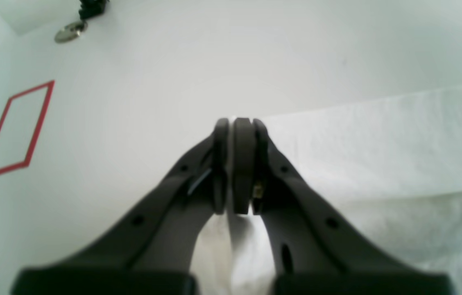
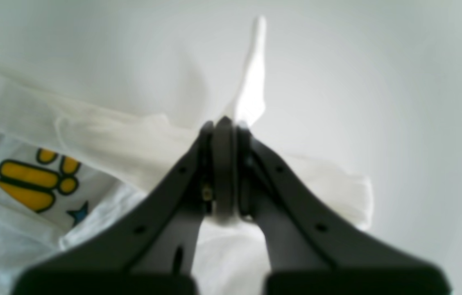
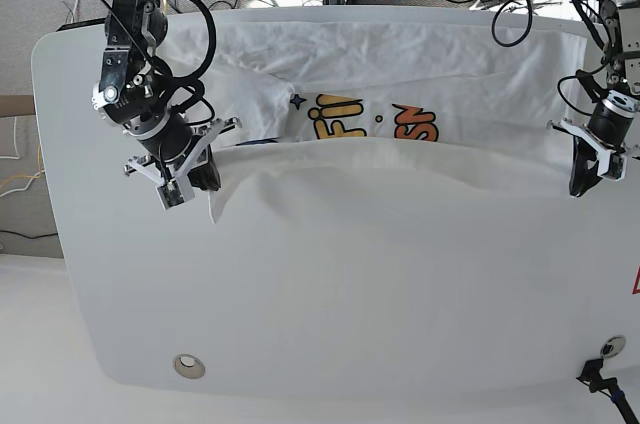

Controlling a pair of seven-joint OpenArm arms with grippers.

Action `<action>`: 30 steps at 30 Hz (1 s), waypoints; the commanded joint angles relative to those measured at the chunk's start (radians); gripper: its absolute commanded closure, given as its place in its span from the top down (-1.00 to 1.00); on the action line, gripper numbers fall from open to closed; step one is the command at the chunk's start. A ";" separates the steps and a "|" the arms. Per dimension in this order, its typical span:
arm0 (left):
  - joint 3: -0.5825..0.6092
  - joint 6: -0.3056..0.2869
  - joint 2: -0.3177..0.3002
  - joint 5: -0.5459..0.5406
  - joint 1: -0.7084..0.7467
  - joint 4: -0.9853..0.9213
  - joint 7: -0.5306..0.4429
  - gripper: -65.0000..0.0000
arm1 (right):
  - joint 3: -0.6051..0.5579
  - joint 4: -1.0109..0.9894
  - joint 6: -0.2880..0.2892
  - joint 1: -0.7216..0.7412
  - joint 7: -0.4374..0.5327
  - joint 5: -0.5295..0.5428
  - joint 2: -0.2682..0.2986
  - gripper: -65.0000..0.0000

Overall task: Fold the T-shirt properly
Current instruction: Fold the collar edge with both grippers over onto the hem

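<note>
Right now both my tools are clamped on the shirt [image 3: 400, 159], one at each end of its front edge. My right tool [image 2: 225, 123] has its jaws closed tight on a pinch of white cloth, a thin point of it sticking up past the tips. My left tool [image 1: 239, 123] is also closed, with cloth pressed between the jaws and more of it hanging below them.

The shirt lies spread across the white surface [image 3: 330, 314], printed side up, with its front edge lifted and drawn in a line between my two tools. Yellow and orange letters and a small dark star show just behind that lifted edge. From the right wrist I see a yellow shape outlined in black and a blue star on the cloth beside the tool.

Well beyond the shirt, from my left wrist, a red outlined rectangle [image 1: 18, 131] is marked on the surface.
</note>
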 commanded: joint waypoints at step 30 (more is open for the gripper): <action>-0.044 0.007 -0.056 0.097 0.157 0.013 0.048 -1.00 | 0.043 0.007 -0.006 -0.140 0.025 -0.001 0.015 -1.00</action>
